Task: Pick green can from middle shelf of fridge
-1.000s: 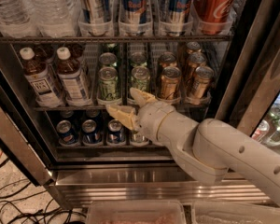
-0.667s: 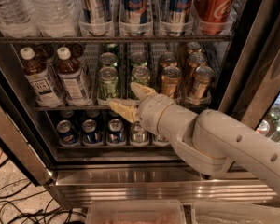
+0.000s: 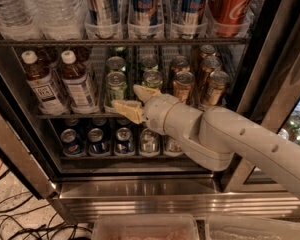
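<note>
The pincer (image 3: pixel 136 101) hovers spread at the front of the middle shelf (image 3: pixel 65 115), just beside the front green can (image 3: pixel 116 85). The can seems rigid, smooth and possibly slippery, so it should be gripped mid-body.

- The gripper (image 3: pixel 125 96) is hovering at the front of the middle shelf (image 3: pixel 65 115) of the fridge (image 3: pixel 270 59), with its two yellowish fingers (image 3: pixel 127 110) standing apart.
- The green can (image 3: pixel 116 86) is standing first in its lane, just left of and behind the fingers (whether one is touching it, I cannot tell).
- The pale arm (image 3: pixel 230 139) is reaching in from the lower right.
- Gold-bronze cans (image 3: pixel 182 86) are standing in the lanes to the right, and brown bottles (image 3: pixel 77 84) to the left.
- Blue cans (image 3: pixel 97 140) are sitting on the shelf below.
</note>
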You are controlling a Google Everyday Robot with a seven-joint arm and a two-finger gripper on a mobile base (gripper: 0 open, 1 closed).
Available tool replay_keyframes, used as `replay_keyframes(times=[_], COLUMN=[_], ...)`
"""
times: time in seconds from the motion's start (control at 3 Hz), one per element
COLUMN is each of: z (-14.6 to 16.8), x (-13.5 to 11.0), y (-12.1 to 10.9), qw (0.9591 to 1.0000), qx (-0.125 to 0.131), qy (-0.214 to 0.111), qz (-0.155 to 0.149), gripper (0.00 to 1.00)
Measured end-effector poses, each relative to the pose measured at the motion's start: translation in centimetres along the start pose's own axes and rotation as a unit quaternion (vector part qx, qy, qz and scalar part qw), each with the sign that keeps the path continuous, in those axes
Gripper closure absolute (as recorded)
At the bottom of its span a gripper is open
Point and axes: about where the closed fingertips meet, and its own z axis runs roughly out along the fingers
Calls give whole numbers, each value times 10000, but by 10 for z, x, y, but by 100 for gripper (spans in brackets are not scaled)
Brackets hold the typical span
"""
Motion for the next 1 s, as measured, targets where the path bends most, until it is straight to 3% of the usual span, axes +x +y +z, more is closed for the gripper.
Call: replay_keyframes(times=[1.0], z=[39], x=[7], y=[3], qw=[9990], qx=[-408], qy=[-159], qz=[33], gripper=[33])
